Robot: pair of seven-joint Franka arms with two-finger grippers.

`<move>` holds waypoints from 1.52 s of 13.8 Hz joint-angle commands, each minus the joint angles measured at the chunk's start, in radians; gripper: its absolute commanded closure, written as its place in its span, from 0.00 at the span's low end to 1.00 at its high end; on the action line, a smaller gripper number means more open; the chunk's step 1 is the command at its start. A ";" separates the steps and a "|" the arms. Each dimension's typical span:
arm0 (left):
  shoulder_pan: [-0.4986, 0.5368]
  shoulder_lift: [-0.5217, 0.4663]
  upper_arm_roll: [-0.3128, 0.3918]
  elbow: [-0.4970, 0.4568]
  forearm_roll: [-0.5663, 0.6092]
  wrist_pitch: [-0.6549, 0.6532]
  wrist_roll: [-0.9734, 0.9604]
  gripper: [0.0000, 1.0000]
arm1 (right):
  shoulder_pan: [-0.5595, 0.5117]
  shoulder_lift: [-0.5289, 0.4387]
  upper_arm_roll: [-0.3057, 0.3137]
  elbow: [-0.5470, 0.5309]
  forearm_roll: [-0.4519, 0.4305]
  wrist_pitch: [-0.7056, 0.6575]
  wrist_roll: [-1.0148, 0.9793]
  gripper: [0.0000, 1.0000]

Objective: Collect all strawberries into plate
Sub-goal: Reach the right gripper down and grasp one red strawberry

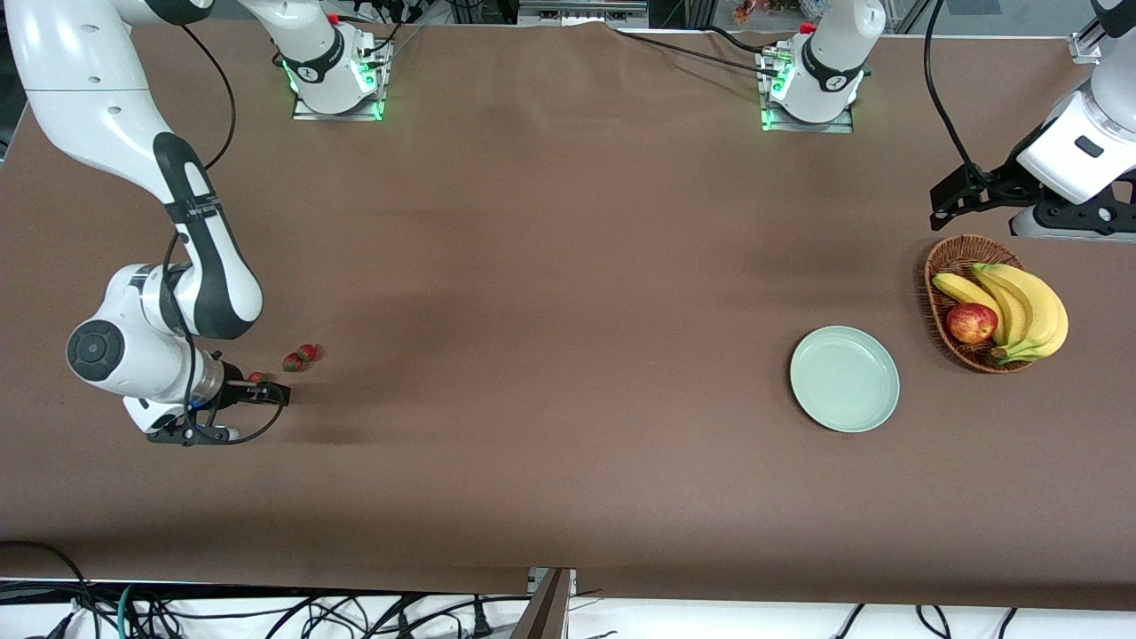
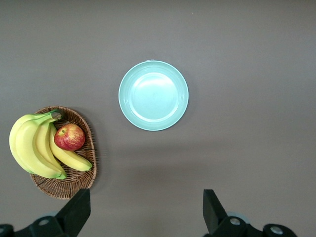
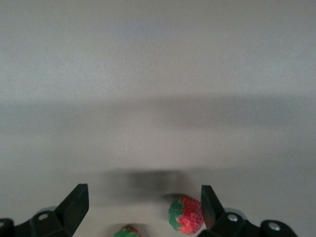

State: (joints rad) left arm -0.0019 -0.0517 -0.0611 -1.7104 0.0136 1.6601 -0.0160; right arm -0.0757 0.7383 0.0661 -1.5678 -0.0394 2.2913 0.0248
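The right gripper [image 1: 266,393] is sitting low at the right arm's end of the brown desk [image 1: 550,373], its fingers [image 3: 74,202] spread apart and gripping nothing. One strawberry [image 1: 257,378] is lying right against it, and two more strawberries [image 1: 301,358] are lying touching each other just beside. The plate [image 1: 844,379] is sitting empty, well apart toward the left arm's end, near the basket [image 1: 942,266] holding bananas [image 1: 1029,306] and an apple [image 1: 971,323]. The left gripper [image 2: 145,215] is waiting above the basket with fingers [image 2: 76,212] apart.
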 commanded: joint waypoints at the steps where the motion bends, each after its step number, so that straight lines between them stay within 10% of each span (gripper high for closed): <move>1: -0.010 0.001 0.012 0.015 -0.010 -0.020 0.018 0.00 | -0.010 -0.010 0.004 -0.035 -0.014 0.010 -0.044 0.00; 13: -0.010 0.001 0.012 0.015 -0.010 -0.020 0.018 0.00 | -0.056 -0.010 -0.009 -0.078 -0.014 0.005 -0.177 0.01; 17: -0.010 0.001 0.012 0.015 -0.010 -0.020 0.018 0.00 | -0.056 -0.010 -0.009 -0.080 -0.014 0.004 -0.178 0.48; 21: -0.010 0.001 0.012 0.015 -0.010 -0.020 0.018 0.00 | -0.056 -0.010 -0.008 -0.080 -0.014 0.002 -0.177 0.62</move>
State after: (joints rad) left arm -0.0020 -0.0517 -0.0611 -1.7104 0.0136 1.6600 -0.0160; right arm -0.1278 0.7412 0.0520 -1.6281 -0.0447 2.2899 -0.1386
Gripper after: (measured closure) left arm 0.000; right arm 0.551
